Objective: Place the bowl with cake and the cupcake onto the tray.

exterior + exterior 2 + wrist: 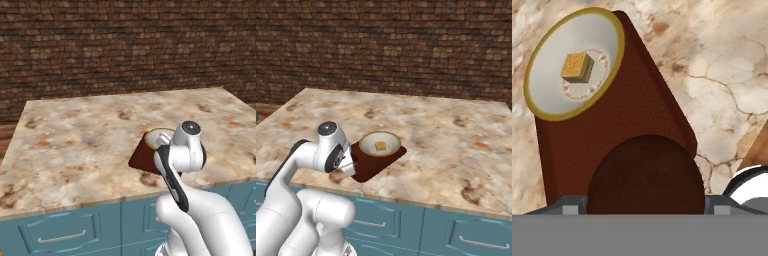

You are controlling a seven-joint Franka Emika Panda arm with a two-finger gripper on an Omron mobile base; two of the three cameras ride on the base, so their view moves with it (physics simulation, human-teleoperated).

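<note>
Right now you have the bowl with cake sitting on the tray, toward the tray's far end; in the hand view it lies at about ten o'clock, its yellow cake cube near the middle of the cream dish; the tray runs from there down toward six o'clock. You can see the cupcake large and dark at six o'clock in that view, resting on the near part of the tray, framed by the gripper; its fingertips stand spread wide on either side of the cupcake, and you cannot tell from the pictures whether they touch it. From the left base view the bowl peeks out at twelve o'clock above the arm's wrist, and the tray shows at nine o'clock of it; the marbled table carries the tray near its front edge, above teal cabinet drawers; a brick wall stands behind.
</note>
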